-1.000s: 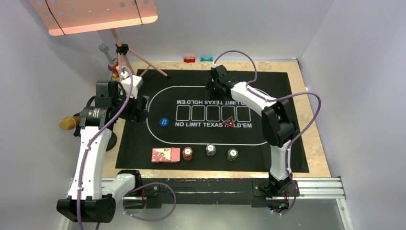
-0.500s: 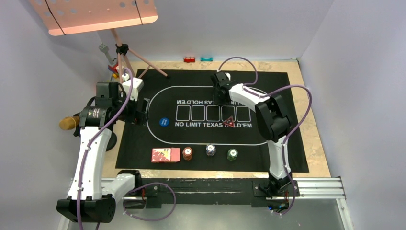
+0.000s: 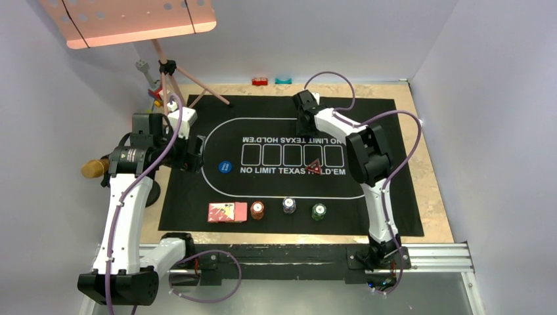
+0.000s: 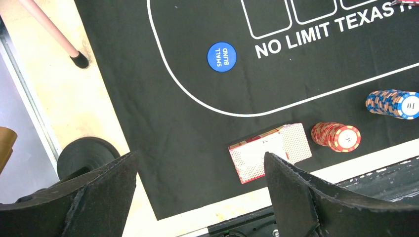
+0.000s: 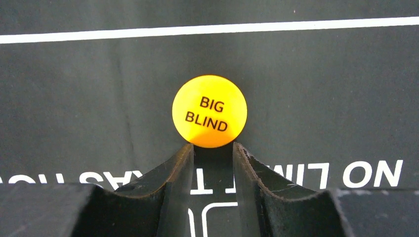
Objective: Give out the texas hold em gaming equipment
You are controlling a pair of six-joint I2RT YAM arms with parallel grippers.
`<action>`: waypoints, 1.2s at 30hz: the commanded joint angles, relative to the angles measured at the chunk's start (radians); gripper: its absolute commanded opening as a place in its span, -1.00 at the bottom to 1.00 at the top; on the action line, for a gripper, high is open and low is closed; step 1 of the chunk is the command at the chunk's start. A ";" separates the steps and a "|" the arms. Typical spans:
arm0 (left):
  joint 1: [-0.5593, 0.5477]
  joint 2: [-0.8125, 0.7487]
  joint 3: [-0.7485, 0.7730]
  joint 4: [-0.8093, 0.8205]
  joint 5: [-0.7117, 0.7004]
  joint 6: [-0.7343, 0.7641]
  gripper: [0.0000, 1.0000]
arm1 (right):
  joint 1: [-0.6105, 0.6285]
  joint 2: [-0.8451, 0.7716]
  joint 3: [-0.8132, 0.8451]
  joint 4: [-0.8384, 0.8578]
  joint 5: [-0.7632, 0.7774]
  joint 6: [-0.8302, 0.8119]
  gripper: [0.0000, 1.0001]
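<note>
An orange BIG BLIND button (image 5: 209, 111) lies flat on the black poker mat (image 3: 394, 197), just past the tips of my right gripper (image 5: 212, 146). The jaws stand a narrow gap apart, narrower than the button, with nothing between them. In the top view my right gripper (image 3: 305, 128) hangs over the mat's far side and hides the button. My left gripper (image 4: 200, 158) is wide open and empty over the mat's left edge (image 3: 190, 151). The blue SMALL BLIND button (image 3: 224, 167), the triangular marker (image 3: 315, 167), red-backed cards (image 3: 227, 212), and red (image 3: 257, 210), blue (image 3: 289, 205) and green chip stacks (image 3: 318, 211) lie on the mat.
A tripod leg (image 3: 203, 88) reaches onto the mat's far left corner under a pink board (image 3: 131, 23). Small red (image 3: 260, 81) and teal blocks (image 3: 283, 81) sit at the far wall. Toy pieces (image 3: 156, 95) and a brown object (image 3: 95, 168) lie at the left.
My right gripper has shifted a little to the right and toward the far side of the mat. The left arm has not moved.
</note>
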 commanded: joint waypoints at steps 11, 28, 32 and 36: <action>0.001 -0.008 0.035 0.008 -0.011 -0.008 0.99 | -0.022 0.188 0.323 -0.109 0.061 -0.030 -0.37; 0.002 -0.041 0.038 -0.014 0.001 -0.001 0.99 | 0.109 -0.292 -0.305 0.019 0.117 -0.030 0.35; 0.001 -0.058 0.039 -0.026 0.003 0.000 0.99 | 0.158 -0.324 -0.375 0.025 0.129 -0.018 0.37; 0.001 -0.074 0.039 -0.039 -0.001 0.008 0.99 | 0.166 -0.308 -0.407 0.023 0.128 -0.004 0.38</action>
